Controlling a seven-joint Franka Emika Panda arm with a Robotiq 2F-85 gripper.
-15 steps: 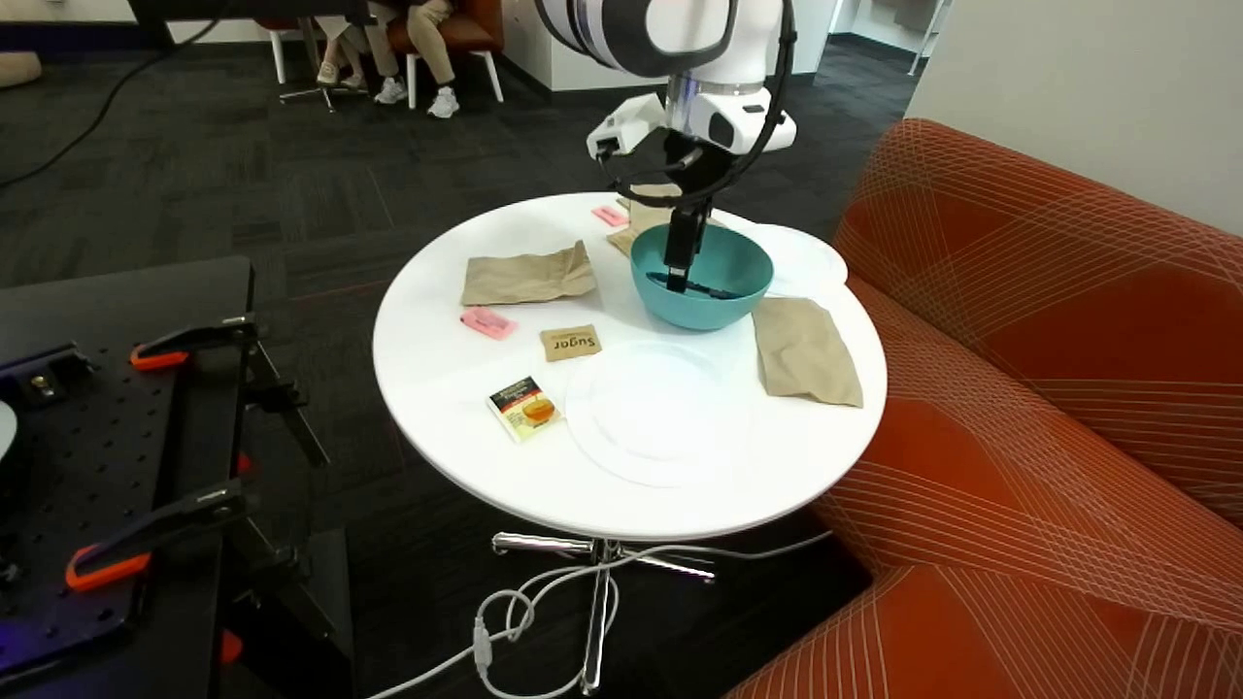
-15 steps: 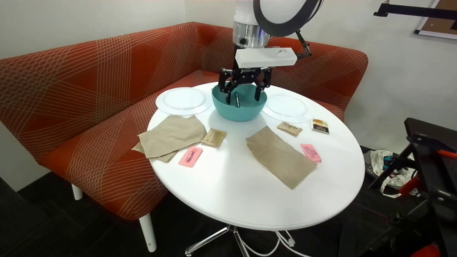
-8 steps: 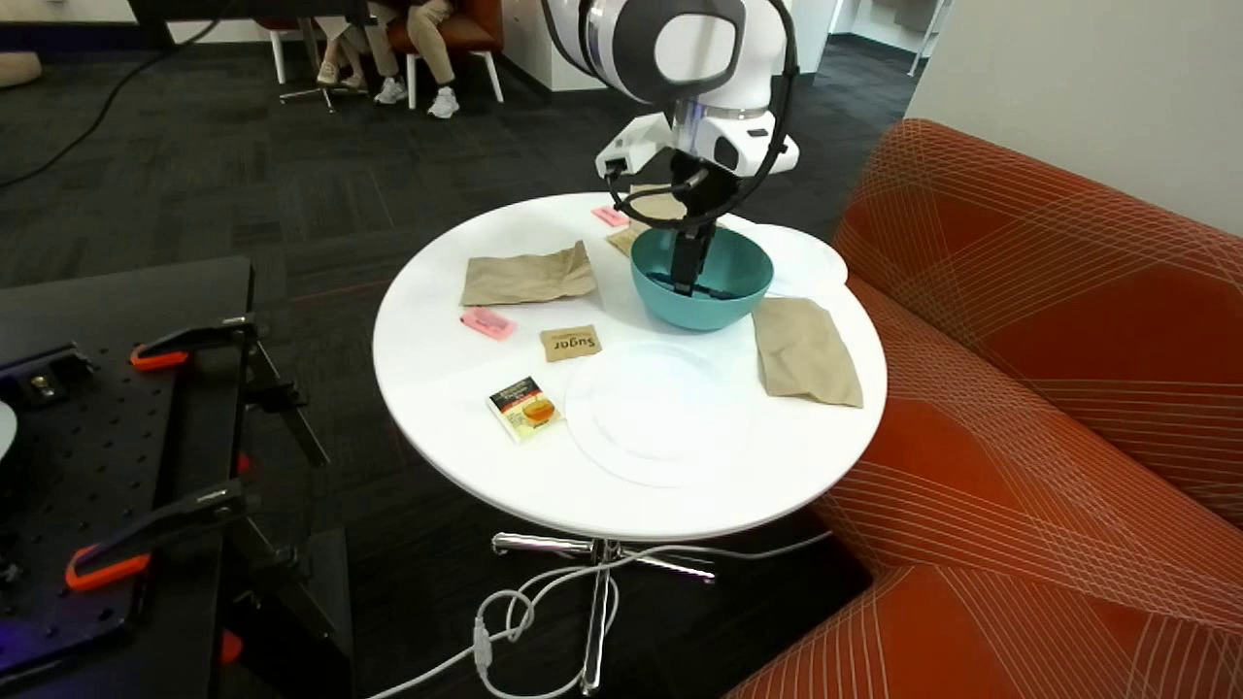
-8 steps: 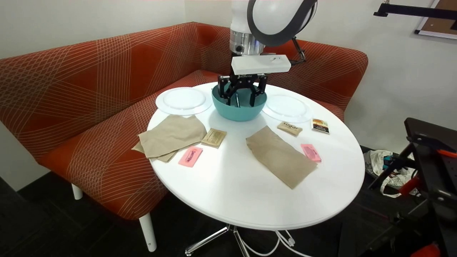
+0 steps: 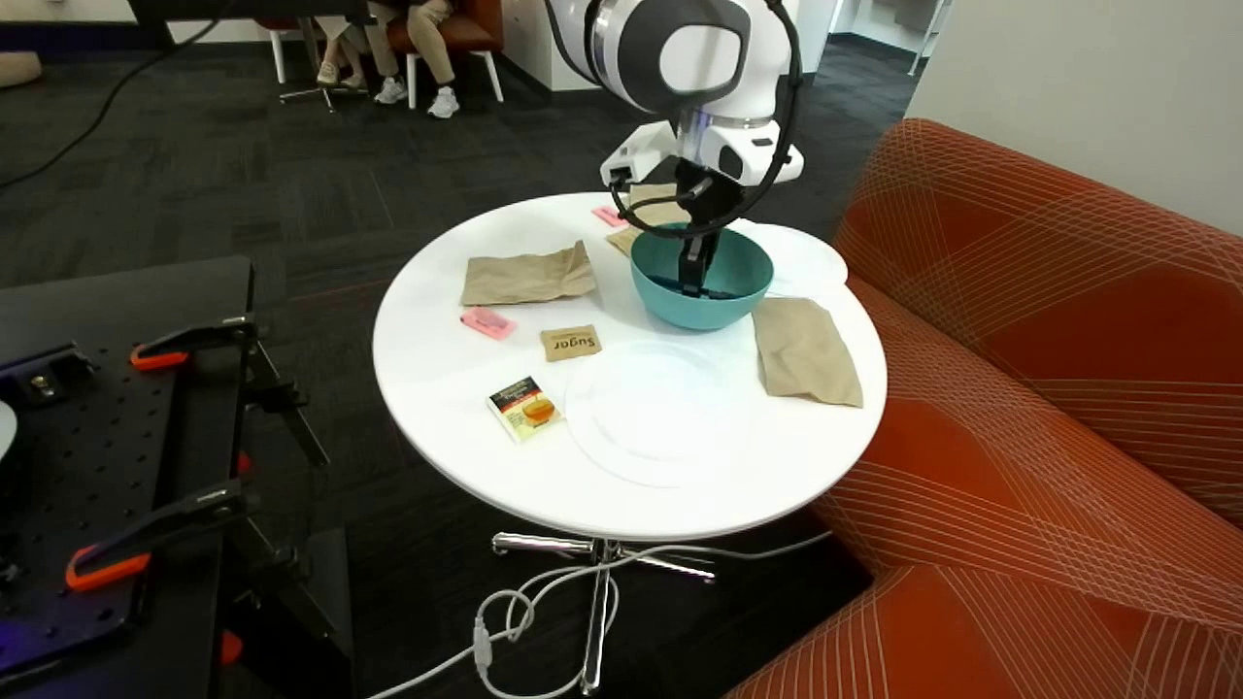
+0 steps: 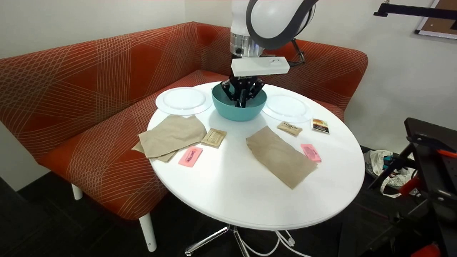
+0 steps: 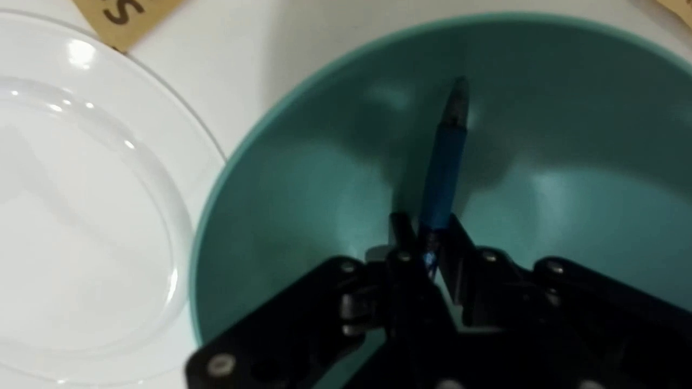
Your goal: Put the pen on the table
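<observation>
A slim blue pen with a dark pointed tip lies inside the teal bowl, its tip toward the bowl's wall. In the wrist view my gripper has its fingers closed around the pen's barrel, at the lower end of the blue section. Both exterior views show the gripper pointing down inside the bowl, its fingertips together near the bottom. The fingers hide the pen's rear part. The bowl stands on the round white table.
White plates flank the bowl closely. Brown napkins, a sugar packet, pink packets and a tea packet are spread over the table. An orange-red striped sofa borders it.
My gripper has moved lower into the bowl and shifted slightly. Its fingers, wide apart before on either side of the pen, have come together on it.
</observation>
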